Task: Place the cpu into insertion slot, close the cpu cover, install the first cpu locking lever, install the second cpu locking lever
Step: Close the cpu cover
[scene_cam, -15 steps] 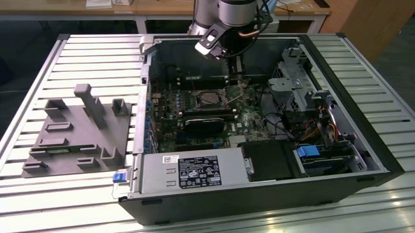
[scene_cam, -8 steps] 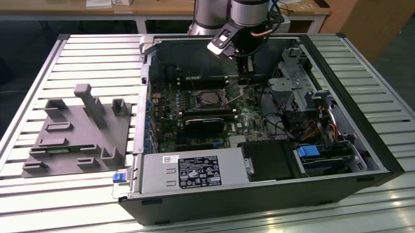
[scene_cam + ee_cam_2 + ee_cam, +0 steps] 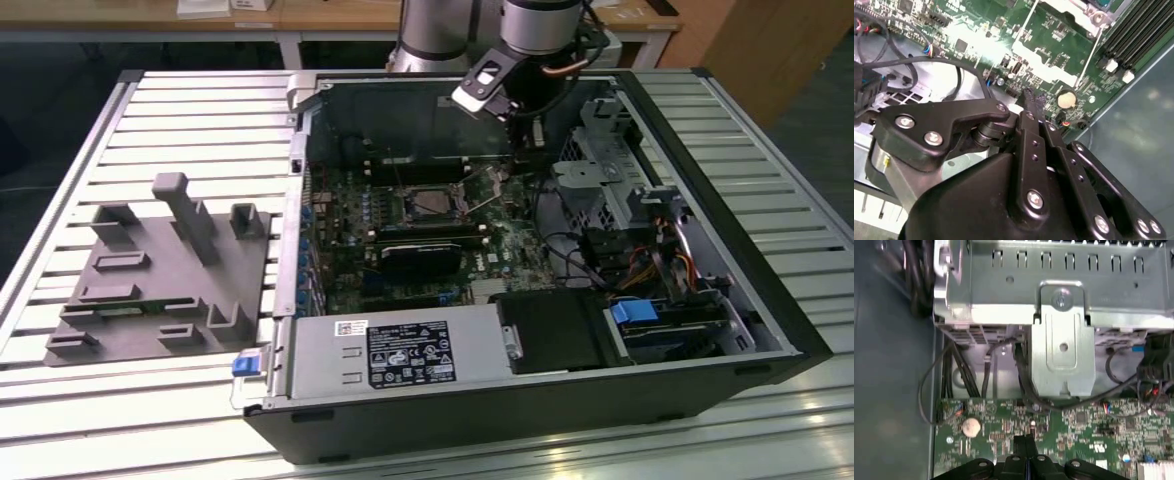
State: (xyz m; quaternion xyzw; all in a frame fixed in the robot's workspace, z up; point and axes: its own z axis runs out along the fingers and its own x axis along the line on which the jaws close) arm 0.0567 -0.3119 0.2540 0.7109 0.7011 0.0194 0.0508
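The insertion slot (image 3: 430, 203) is a square socket with a silver rim in the middle of the green board. Its centre looks grey-dark, and I cannot tell whether the cpu lies in it. A thin silver frame, the cpu cover (image 3: 1046, 65), stands swung open between the socket and my fingers. My gripper (image 3: 525, 135) hangs inside the case behind the socket, toward the exterior view's right. In both wrist views its black fingertips (image 3: 1030, 97) (image 3: 1026, 441) are pressed together over the board near a coin battery (image 3: 971, 426), holding nothing.
A metal drive cage (image 3: 1064, 340) with black cables rises beside the gripper. Long black memory slots (image 3: 1134, 35) and a black fan block (image 3: 420, 262) lie near the socket. The power supply (image 3: 400, 355) fills the case front. A grey fixture (image 3: 160, 270) lies on the slatted table.
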